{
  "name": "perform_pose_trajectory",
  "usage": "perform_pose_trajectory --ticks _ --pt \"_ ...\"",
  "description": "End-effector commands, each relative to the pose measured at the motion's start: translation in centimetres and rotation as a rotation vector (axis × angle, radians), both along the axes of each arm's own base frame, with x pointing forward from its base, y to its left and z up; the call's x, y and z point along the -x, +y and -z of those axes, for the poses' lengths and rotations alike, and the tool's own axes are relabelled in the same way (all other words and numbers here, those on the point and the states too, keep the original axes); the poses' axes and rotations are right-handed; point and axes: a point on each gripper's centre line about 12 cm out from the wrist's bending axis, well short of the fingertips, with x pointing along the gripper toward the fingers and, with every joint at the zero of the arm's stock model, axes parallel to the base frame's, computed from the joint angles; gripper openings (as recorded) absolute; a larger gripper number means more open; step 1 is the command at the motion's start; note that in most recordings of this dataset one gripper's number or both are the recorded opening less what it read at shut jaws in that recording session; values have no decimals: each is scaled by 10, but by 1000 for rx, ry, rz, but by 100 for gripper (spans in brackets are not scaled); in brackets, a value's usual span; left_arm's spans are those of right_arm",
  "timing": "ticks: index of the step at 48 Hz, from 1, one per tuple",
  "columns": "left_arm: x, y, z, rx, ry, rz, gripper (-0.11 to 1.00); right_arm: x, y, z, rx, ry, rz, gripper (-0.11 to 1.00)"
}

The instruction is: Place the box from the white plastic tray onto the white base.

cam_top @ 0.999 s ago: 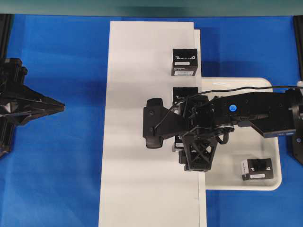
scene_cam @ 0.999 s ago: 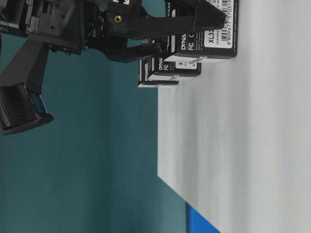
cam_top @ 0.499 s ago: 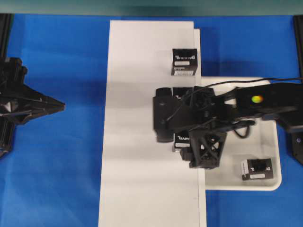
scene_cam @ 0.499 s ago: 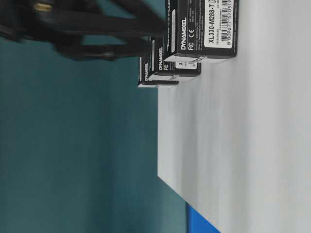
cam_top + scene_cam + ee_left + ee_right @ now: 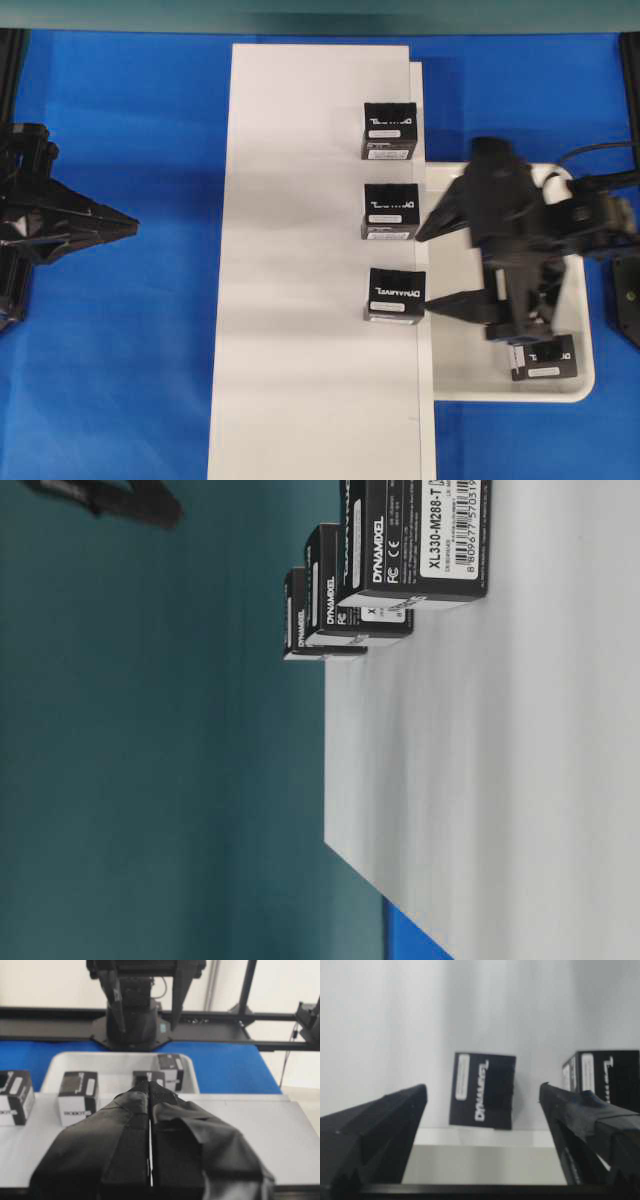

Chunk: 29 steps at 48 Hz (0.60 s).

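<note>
One box [image 5: 396, 295] on the white base [image 5: 300, 250], just beyond the wide-open, empty right hand [image 5: 428, 270], untouched

Table [image 5: 130, 340]: blue surface | far wall [image 5: 160, 780]: plain teal | frame [image 5: 250, 1015]: black metal bars behind the table | rear wall [image 5: 45, 982]: white, evenly lit

**Boxes line the board's right edge; its left side lies open**

Three small black cuboid boxes [image 5: 397, 295] stand spaced along the long flat white base [image 5: 300, 300] beside the glossy white rimmed tray [image 5: 575, 388]. The open right gripper [image 5: 428, 272] hangs over the tray's left part.
</note>
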Motion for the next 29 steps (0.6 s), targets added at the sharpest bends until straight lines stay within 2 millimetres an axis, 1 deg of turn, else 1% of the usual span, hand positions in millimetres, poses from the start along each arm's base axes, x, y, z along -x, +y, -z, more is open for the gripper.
perform_pose_trajectory --ticks 1,24,29 --pt "-2 0 -13 9 -32 2 -4 9 0 -4 -1 -41 -1 97" --pt "-4 -1 -12 21 -19 2 -4 72 -5 -6 -7 -147 3 97" --pt "-5 0 -8 20 1 0 -4 84 -6 -7 -11 -174 4 97"
